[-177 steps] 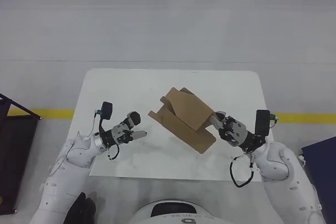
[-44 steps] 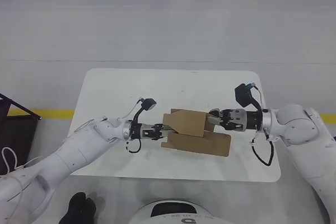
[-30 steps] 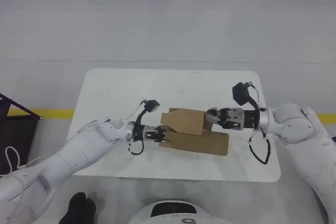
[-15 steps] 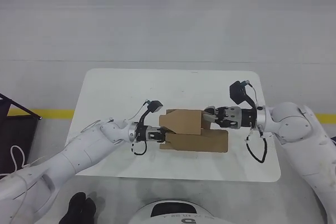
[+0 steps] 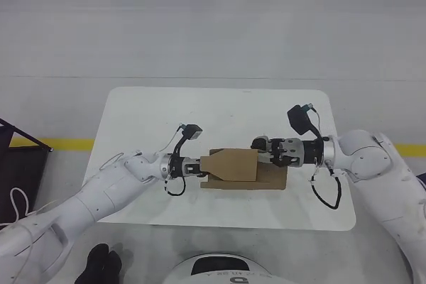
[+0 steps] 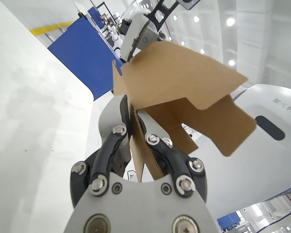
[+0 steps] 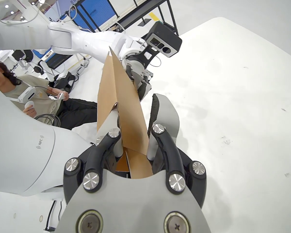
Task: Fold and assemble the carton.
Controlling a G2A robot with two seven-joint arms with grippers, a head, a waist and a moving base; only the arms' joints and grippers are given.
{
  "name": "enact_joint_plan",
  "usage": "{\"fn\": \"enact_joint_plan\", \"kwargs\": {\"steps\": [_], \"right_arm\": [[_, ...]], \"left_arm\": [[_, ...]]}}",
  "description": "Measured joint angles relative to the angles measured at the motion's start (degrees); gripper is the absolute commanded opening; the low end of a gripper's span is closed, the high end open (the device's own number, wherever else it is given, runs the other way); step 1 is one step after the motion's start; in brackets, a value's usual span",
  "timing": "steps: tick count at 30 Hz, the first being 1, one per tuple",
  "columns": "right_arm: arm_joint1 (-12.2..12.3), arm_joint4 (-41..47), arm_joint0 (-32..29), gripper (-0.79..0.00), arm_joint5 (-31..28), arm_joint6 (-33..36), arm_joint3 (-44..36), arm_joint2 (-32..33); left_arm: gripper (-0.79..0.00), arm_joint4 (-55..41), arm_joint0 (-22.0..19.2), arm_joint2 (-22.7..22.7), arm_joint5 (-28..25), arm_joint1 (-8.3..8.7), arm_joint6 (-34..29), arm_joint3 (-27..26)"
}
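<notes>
Carton lies mid-table, bare tabletop on every side of it. Left gripper pinches one end; right gripper, jaws opening, releases the opposite end.

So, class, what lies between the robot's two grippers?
The carton: the top view shows it spanning the gap, left gripper clamping one end, right gripper releasing the other.

Showing a white, round-cornered counter; possibly bearing a brown carton toward its front edge, contact being unclear.
</notes>
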Motion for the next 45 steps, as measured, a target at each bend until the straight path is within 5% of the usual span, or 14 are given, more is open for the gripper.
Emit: {"fn": "enact_joint_plan", "kwargs": {"steps": [5, 11, 18, 24, 32, 45], "right_arm": [[-0.3, 2.9, 1.7, -0.499, -1.0, 1.6, 1.8, -1.6], [-0.5, 2.5, 2.9, -0.406, -2.0, 3.7, 1.4, -3.7], [0.2, 0.2, 3.3, -0.142, -3.7, 2.0, -0.5, -5.9], [1.2, -2.7, 3.4, 0.0, -5.9, -0.3, -1.1, -7.1], [1.3, 2.3, 2.1, 0.0, -4.3, -8.3, 3.0, -3.5], [2.1, 8.1, -2.9, 0.0, -8.7, -9.4, -0.4, -0.3]], "left_arm": [[-0.785, -2.1, 0.5, 0.7, 0.0, 0.28, 0.0, -0.1], [-0.785, -7.0, 1.0, 0.1, 0.0, 0.61, 0.0, 0.5], [-0.785, -8.7, 1.2, 0.1, 0.2, 0.81, -0.2, 1.4], [-0.785, -10.2, 1.4, -0.2, 1.0, 0.62, -1.0, 2.0], [-0.785, -9.5, 1.9, -1.3, 0.4, 0.85, -0.4, 1.9], [-0.785, -10.6, 3.2, -3.5, 0.0, 1.65, 0.0, 1.7]]}}
